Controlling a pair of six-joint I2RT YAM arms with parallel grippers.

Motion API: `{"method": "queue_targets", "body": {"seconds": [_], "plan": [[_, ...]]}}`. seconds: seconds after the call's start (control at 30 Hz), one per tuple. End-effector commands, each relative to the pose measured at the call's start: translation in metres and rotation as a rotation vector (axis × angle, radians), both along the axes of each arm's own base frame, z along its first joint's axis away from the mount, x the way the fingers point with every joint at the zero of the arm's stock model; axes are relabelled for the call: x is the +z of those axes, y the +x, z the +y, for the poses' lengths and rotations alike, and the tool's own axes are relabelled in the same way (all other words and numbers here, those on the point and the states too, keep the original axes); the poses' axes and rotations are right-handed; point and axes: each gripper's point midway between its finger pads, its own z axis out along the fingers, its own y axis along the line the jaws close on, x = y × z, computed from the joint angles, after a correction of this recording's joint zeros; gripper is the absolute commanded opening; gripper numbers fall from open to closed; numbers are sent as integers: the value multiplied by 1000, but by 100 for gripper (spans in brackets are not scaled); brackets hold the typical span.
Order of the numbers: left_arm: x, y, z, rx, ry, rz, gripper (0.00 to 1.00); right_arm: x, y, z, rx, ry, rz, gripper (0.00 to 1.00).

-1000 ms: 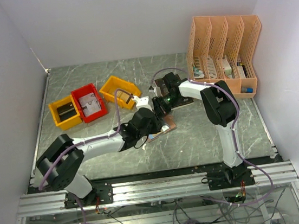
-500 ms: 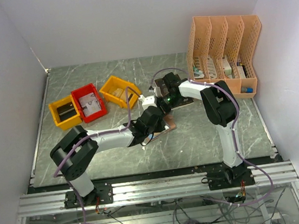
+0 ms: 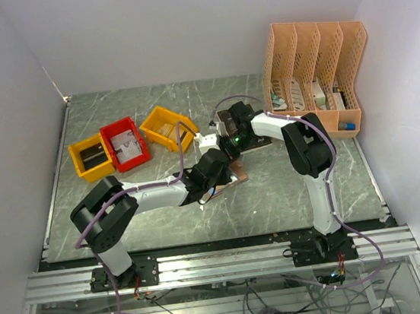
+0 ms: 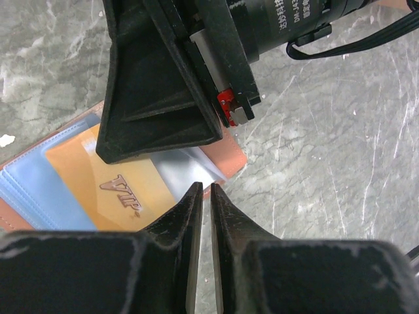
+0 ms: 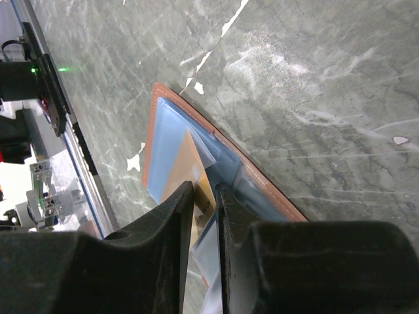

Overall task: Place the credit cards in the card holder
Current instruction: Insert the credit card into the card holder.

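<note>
The card holder [image 3: 238, 176] lies open on the table, tan-pink outside [image 4: 233, 154] with a light blue lining [image 5: 167, 140]. An orange-gold credit card [image 4: 118, 190] marked VIP lies in it [image 5: 190, 160], and a grey-silver plastic sleeve [image 4: 178, 173] sits beside it under the right gripper's black body. My left gripper [image 4: 203, 191] is shut to a thin slit, its tips at the holder's near edge with nothing between them. My right gripper [image 5: 203, 193] is nearly shut, tips over the orange card's face. In the top view both grippers, left [image 3: 215, 170] and right [image 3: 229, 150], meet over the holder.
Two yellow bins [image 3: 91, 158] [image 3: 166, 125] and a red bin [image 3: 124, 143] stand at the back left. A tall peach slotted file rack [image 3: 315, 75] stands at the back right. The right arm [image 3: 307, 145] arches over the table's right half.
The left arm has swung its elbow forward and right, and its gripper has crept a little toward the card holder. The right arm has barely moved.
</note>
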Motion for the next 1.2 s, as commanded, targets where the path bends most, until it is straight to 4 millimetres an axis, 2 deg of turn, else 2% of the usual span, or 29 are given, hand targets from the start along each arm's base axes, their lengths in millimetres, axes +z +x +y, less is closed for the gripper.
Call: {"method": "queue_targets", "body": {"seconds": [0.0,0.47,0.7,1.17], "plan": [[4,8,2,42,18,-34,21,-8,-7,-1,14,-11,10,21],[-15,11,-7,86,24,-14,20,-9,-8,0,18,-10,15,21],[-16,16,-11,132,40,-38,21,-9,-9,0,19,-11,16,22],[-32,22,18,328,198,-43,22,-10,-10,1,24,-10,18,23]]}}
